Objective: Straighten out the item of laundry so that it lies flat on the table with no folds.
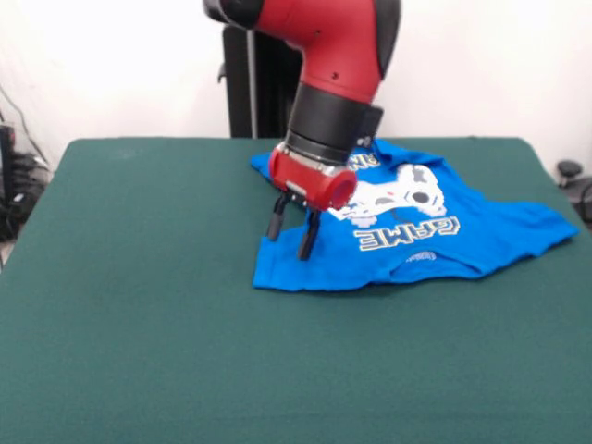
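Hand (291, 239) open above T-shirt (407, 242)

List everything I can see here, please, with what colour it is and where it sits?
T-shirt: one, bright blue with a white-and-grey game controller print and white "GAME" lettering, lying rumpled on the table's right half, toward the far side.
Table: one, dark green top, filling most of the front view.
Wall: white, behind the table.
Cables: dark, a few, beyond the table's left edge; too small to count.
Dark object: one, beyond the table's right edge; too small to identify.
Pedestal: one, black, at the table's far side.
Robot arm: one, red and black, coming down from the top.
Gripper: one, black fingers, open, tips at the shirt's left part.
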{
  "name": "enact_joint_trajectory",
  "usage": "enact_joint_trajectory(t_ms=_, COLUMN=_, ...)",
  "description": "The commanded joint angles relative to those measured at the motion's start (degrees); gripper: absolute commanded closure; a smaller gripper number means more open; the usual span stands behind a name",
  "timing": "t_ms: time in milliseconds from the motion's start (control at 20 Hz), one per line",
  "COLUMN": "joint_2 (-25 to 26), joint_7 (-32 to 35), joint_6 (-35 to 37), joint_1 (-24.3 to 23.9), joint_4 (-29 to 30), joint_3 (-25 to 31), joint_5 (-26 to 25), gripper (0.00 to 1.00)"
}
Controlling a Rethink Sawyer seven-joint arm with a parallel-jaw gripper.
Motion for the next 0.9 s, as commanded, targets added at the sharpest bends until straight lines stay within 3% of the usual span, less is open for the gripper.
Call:
enact_joint_trajectory(t_ms=50, joint_2=13.72, joint_7=4.79, joint_6=-8.26, joint_1=7.22, joint_4=-7.37, joint_3=-5.94, joint_5=5.07, gripper=0.0)
enact_joint_trajectory(t_ms=350, joint_2=15.25, joint_7=1.95, joint_6=-9.75, joint_1=3.13, joint_4=-7.58, joint_3=-0.21, joint_5=5.52, gripper=0.0)
enact_joint_trajectory(t_ms=600, joint_2=9.71, joint_7=-5.68, joint_6=-0.85, joint_1=-8.46, joint_4=-3.69, joint_3=14.32, joint_5=-1.97, gripper=0.0)
enact_joint_trajectory(t_ms=750, joint_2=8.08, joint_7=-9.93, joint_6=4.81, joint_1=-12.52, joint_4=-2.37, joint_3=18.95, joint_5=-3.95, gripper=0.0)
enact_joint_trajectory(t_ms=800, joint_2=7.67, joint_7=-10.16, joint_6=6.15, joint_1=-13.6, joint_4=-2.05, joint_3=20.25, joint_5=-4.88, gripper=1.0)
enact_joint_trajectory(t_ms=900, joint_2=7.4, joint_7=-11.32, joint_6=9.36, joint_1=-15.26, joint_4=-1.67, joint_3=22.1, joint_5=-4.19, gripper=1.0)
